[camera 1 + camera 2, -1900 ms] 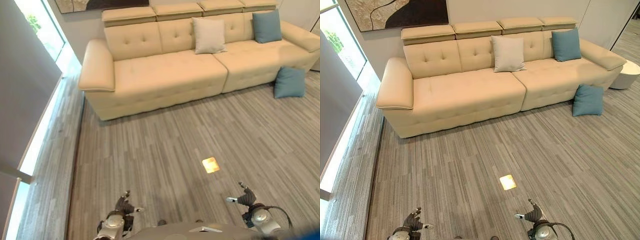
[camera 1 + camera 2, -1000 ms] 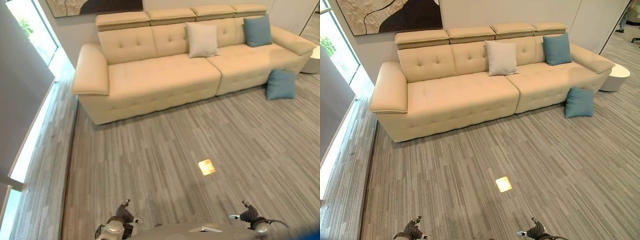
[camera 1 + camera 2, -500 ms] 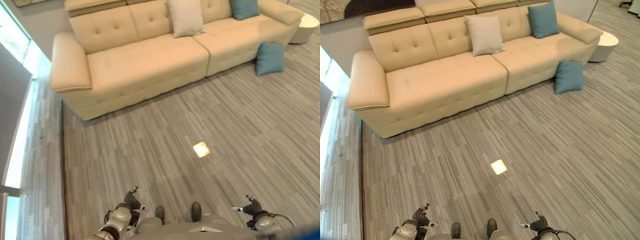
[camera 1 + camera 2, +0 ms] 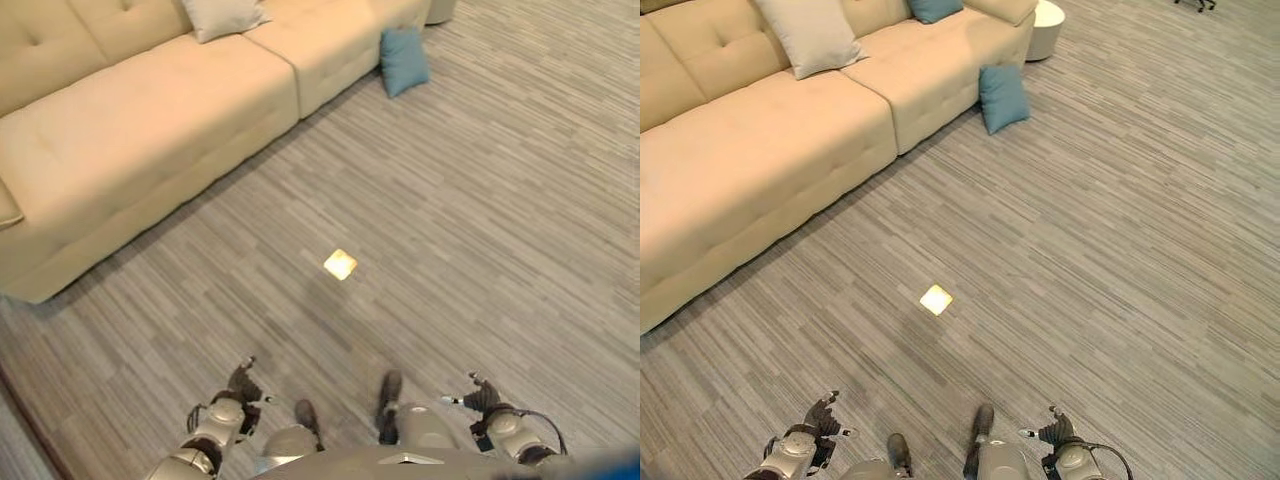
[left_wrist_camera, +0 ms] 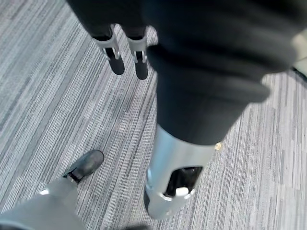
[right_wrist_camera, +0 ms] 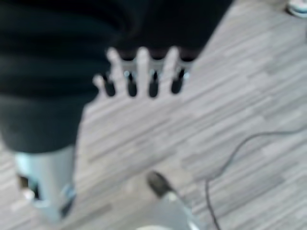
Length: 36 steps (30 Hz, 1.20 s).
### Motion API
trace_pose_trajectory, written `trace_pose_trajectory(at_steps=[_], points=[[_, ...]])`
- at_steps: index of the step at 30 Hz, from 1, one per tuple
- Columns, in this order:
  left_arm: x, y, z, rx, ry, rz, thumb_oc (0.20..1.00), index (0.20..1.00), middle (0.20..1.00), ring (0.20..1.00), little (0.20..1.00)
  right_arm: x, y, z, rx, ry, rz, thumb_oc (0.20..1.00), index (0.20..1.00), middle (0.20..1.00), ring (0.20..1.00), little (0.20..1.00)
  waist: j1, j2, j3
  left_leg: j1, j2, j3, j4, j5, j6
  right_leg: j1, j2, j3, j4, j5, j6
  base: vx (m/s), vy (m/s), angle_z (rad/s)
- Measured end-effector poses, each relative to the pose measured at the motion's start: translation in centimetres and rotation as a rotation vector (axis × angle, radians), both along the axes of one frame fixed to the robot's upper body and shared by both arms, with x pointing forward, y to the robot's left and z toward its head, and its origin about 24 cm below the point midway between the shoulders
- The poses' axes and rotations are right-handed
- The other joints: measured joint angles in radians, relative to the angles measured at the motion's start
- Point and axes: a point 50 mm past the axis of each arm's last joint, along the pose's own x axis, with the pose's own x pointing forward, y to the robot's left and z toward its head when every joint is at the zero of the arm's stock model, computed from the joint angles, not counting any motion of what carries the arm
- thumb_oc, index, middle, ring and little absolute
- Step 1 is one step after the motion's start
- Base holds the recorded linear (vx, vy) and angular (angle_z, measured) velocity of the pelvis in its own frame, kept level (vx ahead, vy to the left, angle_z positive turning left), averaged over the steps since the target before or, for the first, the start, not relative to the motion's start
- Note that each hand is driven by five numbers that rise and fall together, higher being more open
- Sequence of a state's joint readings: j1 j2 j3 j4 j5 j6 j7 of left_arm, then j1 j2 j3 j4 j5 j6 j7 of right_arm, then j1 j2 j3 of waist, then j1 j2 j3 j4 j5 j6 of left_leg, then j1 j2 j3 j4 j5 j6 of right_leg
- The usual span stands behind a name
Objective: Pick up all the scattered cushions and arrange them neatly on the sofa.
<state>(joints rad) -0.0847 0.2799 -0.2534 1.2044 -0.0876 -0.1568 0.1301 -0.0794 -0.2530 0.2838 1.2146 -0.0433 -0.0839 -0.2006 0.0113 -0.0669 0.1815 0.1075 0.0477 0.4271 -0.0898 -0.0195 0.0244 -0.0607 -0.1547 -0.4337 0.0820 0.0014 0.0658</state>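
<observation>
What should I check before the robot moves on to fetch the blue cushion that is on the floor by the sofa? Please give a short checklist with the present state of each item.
1. Left robot hand free: ok, fingers relaxed, holding nothing.
2. Right robot hand free: ok, fingers straight in its wrist view, holding nothing.
3. Blue floor cushion in sight: ok, it leans against the sofa front.
4. Cushion within reach: not ok, both hands hang low, far from it.
5. Floor between the robot and the cushion: ok, bare carpet with one small yellow object on it.
6. Free seat on the sofa: ok, open space beside the beige cushion and the blue cushion on the seat.
</observation>
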Motion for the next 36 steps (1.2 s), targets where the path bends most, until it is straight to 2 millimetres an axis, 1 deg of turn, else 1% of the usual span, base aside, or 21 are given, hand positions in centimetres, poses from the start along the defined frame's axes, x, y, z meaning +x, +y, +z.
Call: trace_pose_trajectory(at_steps=[2,6,7,8,10,11,13,14,16,20,22,23,24,25,26,28,30,31,33,34,36], points=[[-1.4,-0.5,-0.6,-0.016,0.044,0.007,1.000,1.000,1.000,1.000,1.000,0.1,-0.5,0.1,-0.014,-0.003,-0.002,1.000,1.000,1.000,1.000,1.000,0.004,0.018,-0.010,0.017,0.008,-0.010,0.005,0.007,-0.012,0.039,0.037,0.025,-0.069,0.037,-0.032,0.12,-0.101,-0.40],[-1.6,-1.3,-0.9,-0.043,0.060,0.000,1.000,1.000,1.000,1.000,1.000,-1.0,-1.8,0.2,-0.046,0.021,-0.008,1.000,1.000,1.000,1.000,1.000,0.005,0.041,-0.042,0.017,0.040,-0.124,0.075,-0.008,-0.019,0.121,0.077,0.063,-0.172,0.070,-0.039,0.17,-0.294,-0.16],[-1.7,-1.4,-1.1,-0.045,0.074,0.005,1.000,1.000,1.000,1.000,1.000,-0.7,-2.0,0.3,-0.047,0.010,-0.013,1.000,1.000,1.000,1.000,1.000,-0.013,0.049,-0.045,-0.021,0.069,-0.147,0.163,-0.036,-0.085,0.117,0.092,0.061,-0.169,0.039,-0.041,0.10,-0.307,0.04],[-1.4,-1.3,-1.0,-0.039,0.070,0.006,1.000,1.000,1.000,1.000,1.000,-0.3,-1.7,0.4,-0.041,0.003,-0.011,1.000,1.000,1.000,1.000,1.000,-0.017,0.041,-0.036,-0.105,0.092,-0.168,0.338,-0.078,-0.148,0.093,0.089,0.063,-0.126,0.012,-0.077,0.04,-0.090,0.05],[-1.2,-0.7,-0.8,-0.028,0.064,0.021,1.000,1.000,1.000,1.000,1.000,0.0,-1.2,0.3,-0.038,0.000,0.014,1.000,1.000,1.000,1.000,1.000,0.026,0.002,-0.030,-0.227,0.101,-0.232,0.601,-0.041,-0.158,0.112,0.071,0.122,-0.128,0.002,-0.106,0.12,-0.095,-0.52],[-1.2,-1.0,-0.9,-0.030,0.070,0.008,1.000,1.000,1.000,1.000,1.000,0.0,-1.5,0.4,-0.046,0.000,0.014,1.000,1.000,1.000,1.000,1.000,0.023,-0.006,-0.031,-0.249,0.077,-0.278,0.620,-0.071,-0.158,0.116,0.070,0.141,-0.139,0.008,-0.116,0.17,-0.072,-0.40],[-0.5,-1.5,-0.8,-0.034,0.058,-0.026,1.000,1.000,1.000,1.000,1.000,0.2,-2.3,0.7,-0.071,-0.003,0.011,1.000,1.000,1.000,1.000,1.000,0.036,-0.010,-0.024,-0.261,0.003,-0.343,0.455,-0.080,-0.140,0.101,0.050,0.159,-0.144,0.012,-0.122,0.17,-0.037,-0.17],[-0.5,-1.7,-0.8,-0.037,0.056,-0.026,1.000,1.000,1.000,1.000,1.000,0.2,-2.8,0.8,-0.084,-0.002,0.008,1.000,1.000,1.000,1.000,1.000,0.033,0.004,-0.019,-0.257,-0.023,-0.332,0.302,-0.045,-0.110,0.104,0.050,0.160,-0.158,0.015,-0.124,0.21,-0.033,-0.21],[-1.0,-1.7,-1.0,-0.040,0.072,-0.017,1.000,1.000,1.000,1.000,1.000,-0.1,-3.0,0.7,-0.090,0.013,0.004,1.000,1.000,1.000,1.000,1.000,0.038,0.012,-0.016,-0.248,-0.056,-0.338,0.133,0.004,-0.135,0.110,0.051,0.175,-0.171,0.014,-0.124,0.23,-0.039,-0.21],[-1.4,-2.7,-1.3,-0.069,0.083,-0.014,1.000,1.000,1.000,1.000,1.000,0.0,-3.5,0.9,-0.106,0.016,0.008,1.000,1.000,1.000,1.000,1.000,0.065,0.073,-0.007,-0.235,-0.024,-0.348,0.090,0.004,-0.138,0.117,0.100,0.251,-0.179,0.008,-0.111,0.27,0.009,-0.66],[-1.7,-2.5,-1.4,-0.070,0.088,0.008,1.000,1.000,1.000,1.000,1.000,0.0,-3.0,0.7,-0.099,0.019,0.027,1.000,1.000,1.000,1.000,1.000,0.070,0.066,-0.012,-0.218,-0.037,-0.351,0.092,0.009,-0.130,0.125,0.095,0.296,-0.179,-0.009,-0.083,0.24,0.050,-0.90],[-2.2,-2.2,-1.4,-0.065,0.098,0.010,1.000,1.000,1.000,1.000,1.000,-0.2,-2.7,0.6,-0.090,0.027,0.027,1.000,1.000,1.000,1.000,1.000,0.076,0.061,-0.010,-0.186,-0.044,-0.339,0.091,0.021,-0.103,0.143,0.087,0.285,-0.136,-0.037,-0.041,0.40,0.138,-0.87],[-2.5,-1.5,-1.4,-0.048,0.101,0.013,1.000,1.000,1.000,1.000,1.000,-1.3,-2.2,0.1,-0.078,0.059,0.021,1.000,1.000,1.000,1.000,1.000,0.081,0.034,-0.028,-0.167,-0.062,-0.320,0.098,0.048,-0.032,0.147,0.076,0.281,-0.066,-0.083,-0.023,0.24,0.102,-0.76],[-2.6,-1.4,-1.4,-0.044,0.108,0.013,1.000,1.000,1.000,1.000,1.000,-1.6,-2.1,-0.1,-0.075,0.075,0.017,1.000,1.000,1.000,1.000,1.000,0.082,0.027,-0.031,-0.151,-0.068,-0.319,0.097,0.038,-0.009,0.160,0.067,0.279,-0.057,-0.100,-0.015,0.28,0.137,-0.69],[-2.6,-1.2,-1.4,-0.038,0.115,0.011,1.000,1.000,1.000,1.000,1.000,-1.3,-1.9,-0.1,-0.079,0.085,0.031,1.000,1.000,1.000,1.000,1.000,0.089,0.029,-0.034,-0.122,-0.067,-0.302,0.067,0.031,0.017,0.066,0.047,0.297,0.137,-0.136,0.044,0.04,0.036,-0.55],[-2.3,-0.7,-1.2,-0.022,0.111,0.005,1.000,1.000,1.000,1.000,1.000,0.0,-1.5,0.2,-0.081,0.058,0.072,1.000,1.000,1.000,1.000,1.000,0.077,0.033,-0.025,-0.112,-0.068,-0.292,0.064,0.047,0.051,-0.074,0.031,0.316,0.411,-0.165,0.105,0.07,0.027,-0.25],[-1.2,-0.5,-0.8,-0.009,0.085,-0.009,1.000,1.000,1.000,1.000,1.000,0.2,-1.2,0.2,-0.075,0.052,0.084,1.000,1.000,1.000,1.000,1.000,0.050,0.029,-0.019,-0.091,-0.084,-0.309,0.061,0.015,0.077,-0.152,-0.007,0.316,0.526,-0.177,0.134,0.21,-0.018,0.12],[-0.9,-0.6,-0.7,-0.001,0.091,-0.034,1.000,1.000,1.000,1.000,1.000,1.5,-1.3,0.7,-0.082,0.017,0.091,1.000,1.000,1.000,1.000,1.000,0.048,0.030,0.001,-0.064,-0.093,-0.307,0.055,0.004,0.092,-0.214,-0.052,0.262,0.552,-0.176,0.121,0.27,-0.105,-0.09],[-0.9,-1.0,-0.8,-0.004,0.091,-0.049,1.000,1.000,1.000,1.000,1.000,2.2,-1.2,0.9,-0.085,-0.003,0.105,1.000,1.000,1.000,1.000,1.000,0.038,0.038,0.010,-0.041,-0.091,-0.296,0.045,0.000,0.089,-0.225,-0.059,0.222,0.380,-0.161,0.092,0.44,-0.249,0.00],[-0.5,-1.2,-0.7,-0.005,0.081,-0.052,1.000,1.000,1.000,1.000,1.000,2.0,-1.1,0.8,-0.087,0.007,0.114,1.000,1.000,1.000,1.000,1.000,0.028,0.044,0.016,-0.013,-0.090,-0.298,0.030,-0.024,0.054,-0.242,-0.072,0.202,0.273,-0.123,0.079,0.36,-0.216,0.10],[-1.0,-0.9,-0.8,-0.010,0.086,-0.018,1.000,1.000,1.000,1.000,1.000,2.0,-1.1,0.8,-0.091,0.010,0.119,1.000,1.000,1.000,1.000,1.000,0.035,0.027,0.019,0.009,-0.094,-0.289,0.023,-0.041,0.059,-0.237,-0.078,0.158,0.076,-0.047,0.090,0.36,-0.194,0.05]])
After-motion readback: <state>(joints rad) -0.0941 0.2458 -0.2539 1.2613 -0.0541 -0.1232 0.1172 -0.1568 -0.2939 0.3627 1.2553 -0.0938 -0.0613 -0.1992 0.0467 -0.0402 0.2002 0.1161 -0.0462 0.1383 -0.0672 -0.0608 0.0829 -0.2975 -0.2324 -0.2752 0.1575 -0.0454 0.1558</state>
